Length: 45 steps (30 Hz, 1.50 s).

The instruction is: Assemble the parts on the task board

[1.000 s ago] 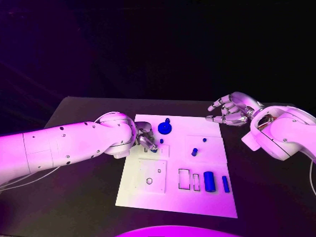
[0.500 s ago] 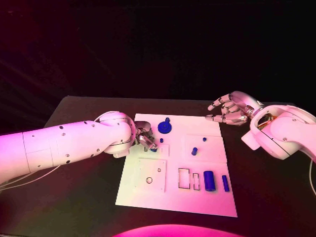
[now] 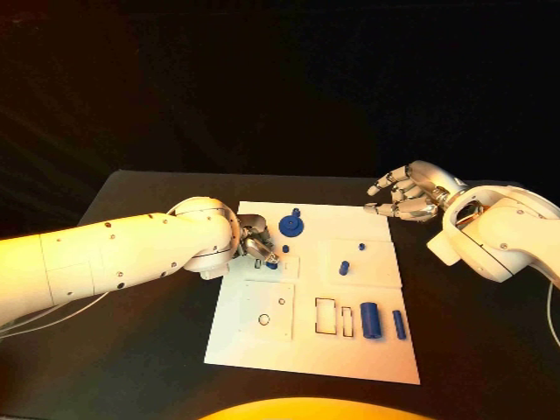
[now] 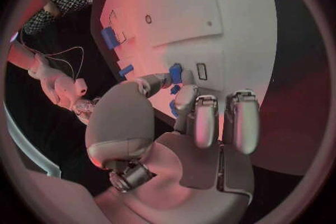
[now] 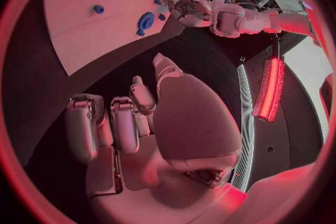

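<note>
The white task board (image 3: 305, 350) lies in the middle of the table. My left hand (image 3: 257, 243) is down on its far left part and pinches a small blue part (image 4: 175, 73) between thumb and a finger, next to a small slot. My right hand (image 3: 406, 194) hovers beyond the board's far right corner with loosely curled, spread fingers and nothing in it. On the board are a round blue part (image 3: 291, 227), a small blue peg (image 3: 345, 268), a blue cylinder (image 3: 371, 320) and a narrow blue bar (image 3: 400, 325). The right wrist view shows the board (image 5: 91, 22) and my left hand (image 5: 187, 7).
Several empty rectangular and round recesses (image 3: 327, 316) mark the board's near half. The black table (image 3: 142, 350) surrounds the board on all sides. My left forearm (image 3: 91, 262) lies across the table's left part.
</note>
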### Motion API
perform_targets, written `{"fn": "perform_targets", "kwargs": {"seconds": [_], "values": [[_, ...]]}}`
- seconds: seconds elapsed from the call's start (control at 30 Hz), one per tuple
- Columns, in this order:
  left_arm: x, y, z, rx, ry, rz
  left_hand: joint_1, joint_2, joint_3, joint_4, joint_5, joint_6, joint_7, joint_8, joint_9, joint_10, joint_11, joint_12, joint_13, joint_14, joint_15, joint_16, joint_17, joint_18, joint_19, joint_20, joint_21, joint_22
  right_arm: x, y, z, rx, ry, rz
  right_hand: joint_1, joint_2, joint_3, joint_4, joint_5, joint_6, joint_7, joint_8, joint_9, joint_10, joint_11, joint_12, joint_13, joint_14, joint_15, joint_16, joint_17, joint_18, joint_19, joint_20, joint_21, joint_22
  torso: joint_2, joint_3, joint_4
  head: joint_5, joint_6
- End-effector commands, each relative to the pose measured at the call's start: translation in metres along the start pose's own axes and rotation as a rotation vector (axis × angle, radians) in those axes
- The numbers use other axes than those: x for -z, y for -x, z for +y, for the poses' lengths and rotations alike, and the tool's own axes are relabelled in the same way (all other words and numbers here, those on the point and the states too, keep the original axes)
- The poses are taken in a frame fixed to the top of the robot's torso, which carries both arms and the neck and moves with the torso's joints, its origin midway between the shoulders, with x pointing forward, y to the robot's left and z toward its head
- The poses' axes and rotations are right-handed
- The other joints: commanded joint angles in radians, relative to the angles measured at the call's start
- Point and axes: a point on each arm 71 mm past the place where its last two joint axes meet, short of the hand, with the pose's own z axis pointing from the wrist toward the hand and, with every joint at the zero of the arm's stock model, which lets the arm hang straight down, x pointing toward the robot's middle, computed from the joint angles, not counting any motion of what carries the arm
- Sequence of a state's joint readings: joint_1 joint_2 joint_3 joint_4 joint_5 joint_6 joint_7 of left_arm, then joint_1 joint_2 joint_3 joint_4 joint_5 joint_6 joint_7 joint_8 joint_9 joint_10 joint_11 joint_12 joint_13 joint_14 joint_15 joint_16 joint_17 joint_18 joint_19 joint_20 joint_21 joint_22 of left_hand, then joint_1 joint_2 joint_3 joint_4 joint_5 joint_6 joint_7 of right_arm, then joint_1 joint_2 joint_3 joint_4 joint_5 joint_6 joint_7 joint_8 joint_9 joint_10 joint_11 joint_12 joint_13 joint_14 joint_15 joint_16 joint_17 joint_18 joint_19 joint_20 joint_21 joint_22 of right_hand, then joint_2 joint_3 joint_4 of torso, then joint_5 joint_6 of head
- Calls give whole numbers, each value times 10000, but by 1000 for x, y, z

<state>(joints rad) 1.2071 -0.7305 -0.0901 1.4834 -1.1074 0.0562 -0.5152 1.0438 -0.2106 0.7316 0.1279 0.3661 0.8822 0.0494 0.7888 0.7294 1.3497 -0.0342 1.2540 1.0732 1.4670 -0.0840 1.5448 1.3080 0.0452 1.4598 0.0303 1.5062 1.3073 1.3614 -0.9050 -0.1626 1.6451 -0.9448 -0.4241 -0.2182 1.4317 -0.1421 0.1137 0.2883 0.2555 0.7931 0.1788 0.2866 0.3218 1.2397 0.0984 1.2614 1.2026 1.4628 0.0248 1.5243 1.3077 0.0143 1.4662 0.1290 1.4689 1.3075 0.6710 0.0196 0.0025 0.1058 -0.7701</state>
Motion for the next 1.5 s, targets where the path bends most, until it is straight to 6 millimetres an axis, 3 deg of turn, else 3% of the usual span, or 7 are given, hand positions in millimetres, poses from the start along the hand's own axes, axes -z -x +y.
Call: {"fn": "perform_targets", "kwargs": {"seconds": [0.03, 0.9, 1.1, 1.5], "values": [[-1, -1, 1, 97, 24, 82, -137, -12, 496, -560, -70, 181, -210, -80, -13, 15, -51, -21, 12, 926, -76, 43, 2235, -76, 25, -69, 13, 937, 0, 0, 1, 22, 115, 26, -78, 32, 51, -1, 58, 44, -12, 38, -13, -24, -52, 15, -9, 826, -67, -48, 1691, 118, 457, -56, -44, 2104, -3, -4, 5, -10, -20], [-4, 0, 1, 226, 68, 11, -395, 11, -1137, 525, -118, 428, -216, -332, -9, 5, -53, -10, 119, 930, -82, 54, 2251, -82, 51, -84, -4, 970, 0, -1, 1, 17, 129, 31, -71, 38, 85, -8, 71, 40, -12, 39, -25, -30, -54, 8, -20, 814, -69, -74, 1647, 125, 441, -59, -76, 2089, -1, -1, 3, -46, -44], [-4, 0, 1, 217, 81, 34, -401, 9, -1272, 617, -121, 441, -217, -346, -3, 10, -51, -3, 133, 933, -81, 60, 2261, -81, 46, -84, -9, 963, 0, -1, 1, 14, 128, 33, -81, 31, 86, -5, 69, 39, -12, 40, -28, -31, -54, 7, -22, 810, -69, -81, 1634, 126, 440, -60, -79, 2088, -2, 4, 3, -46, -61], [-4, 0, 2, 207, 110, 114, -359, -167, -2016, 1006, -146, 492, -210, -417, 24, 8, -45, -2, 166, 937, -75, 69, 2277, -84, 56, -80, -13, 982, 0, -1, 1, -12, 182, 24, -192, -14, 64, 23, 43, 33, -9, 43, -46, -39, -49, -2, -38, 804, -67, -95, 1614, 133, 424, -61, -111, 2074, -3, -1, 8, -48, -88]]}}
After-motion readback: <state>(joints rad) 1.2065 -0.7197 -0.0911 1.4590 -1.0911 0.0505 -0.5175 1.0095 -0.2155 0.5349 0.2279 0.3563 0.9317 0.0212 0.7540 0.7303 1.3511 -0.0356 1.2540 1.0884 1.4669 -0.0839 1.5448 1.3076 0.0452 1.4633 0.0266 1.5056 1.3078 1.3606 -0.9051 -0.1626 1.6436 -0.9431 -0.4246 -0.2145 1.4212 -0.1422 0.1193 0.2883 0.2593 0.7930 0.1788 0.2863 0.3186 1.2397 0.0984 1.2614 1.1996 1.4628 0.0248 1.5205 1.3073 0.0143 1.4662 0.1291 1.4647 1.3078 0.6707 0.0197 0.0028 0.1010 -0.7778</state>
